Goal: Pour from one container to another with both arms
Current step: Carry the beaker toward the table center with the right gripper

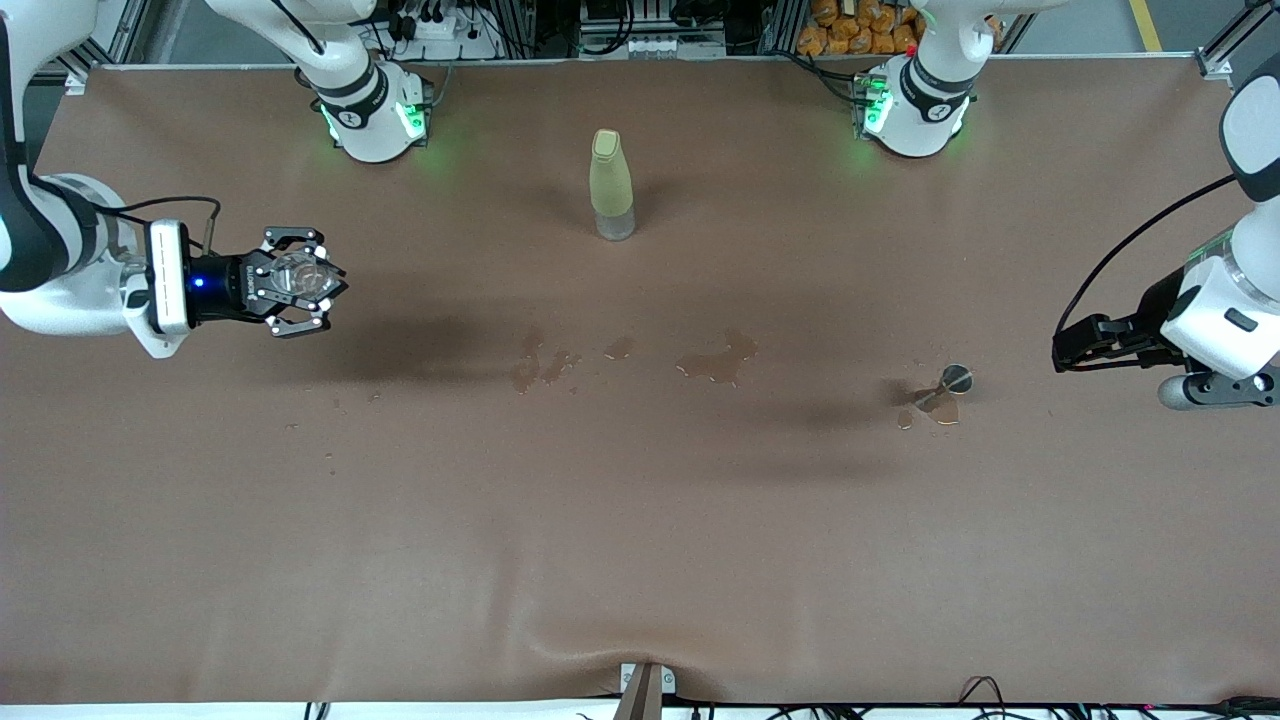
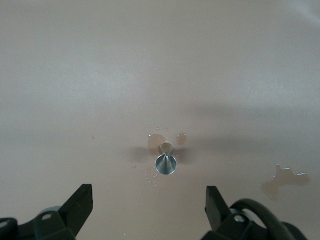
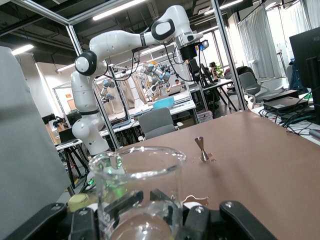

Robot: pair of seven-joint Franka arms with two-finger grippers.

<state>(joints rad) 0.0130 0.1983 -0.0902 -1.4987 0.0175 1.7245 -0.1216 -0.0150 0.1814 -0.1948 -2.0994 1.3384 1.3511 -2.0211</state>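
Observation:
My right gripper (image 1: 318, 283) hangs over the right arm's end of the table, shut on the squat clear glass cup (image 1: 298, 276). In the right wrist view the cup (image 3: 137, 175) fills the foreground, with the black fingers (image 3: 124, 203) pressed on its base. The metal jigger (image 1: 955, 380) stands in a small puddle toward the left arm's end of the table. It is also in the right wrist view as the metal jigger (image 3: 202, 149). My left gripper (image 1: 1065, 352) is open beside it, a little apart. In the left wrist view the metal jigger (image 2: 166, 163) lies ahead of the spread fingers (image 2: 80, 204), with nothing between them.
A tall pale yellow-green bottle (image 1: 611, 185) stands upright mid-table, close to the arm bases. Liquid spills (image 1: 718, 360) and smaller wet patches (image 1: 540, 365) mark the brown table cover (image 1: 640, 550) between the two grippers.

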